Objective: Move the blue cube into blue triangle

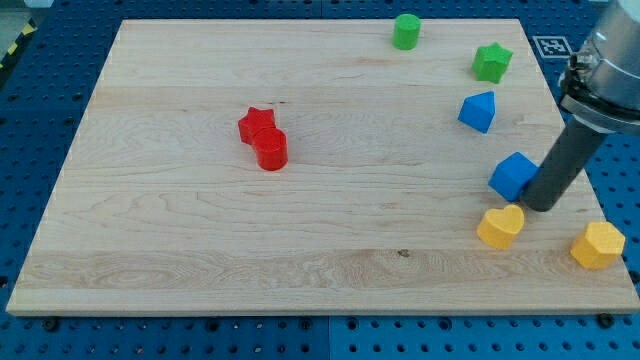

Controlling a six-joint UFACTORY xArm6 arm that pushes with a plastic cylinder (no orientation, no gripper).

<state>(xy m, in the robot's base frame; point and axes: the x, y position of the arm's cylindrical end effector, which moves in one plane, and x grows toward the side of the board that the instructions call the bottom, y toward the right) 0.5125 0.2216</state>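
- As no pincer is fitted, nothing is gripped; my tip [541, 207] is set against the blue cube [513, 176].
- A push toward the blue triangle [478, 111], at the view's top, is judged intended.

Surface: pale wooden board [200, 240], grain running left to right.
Centre-left: red star [256, 124] touching red cylinder [272, 150].
Top edge: green cylinder [406, 31]; green star [491, 62] toward the view's right.
Right side: blue triangle [478, 110]; blue cube [513, 176] below it, apart.
Lower right: yellow heart [500, 226] just below the cube; yellow hexagon [598, 245] near the corner.
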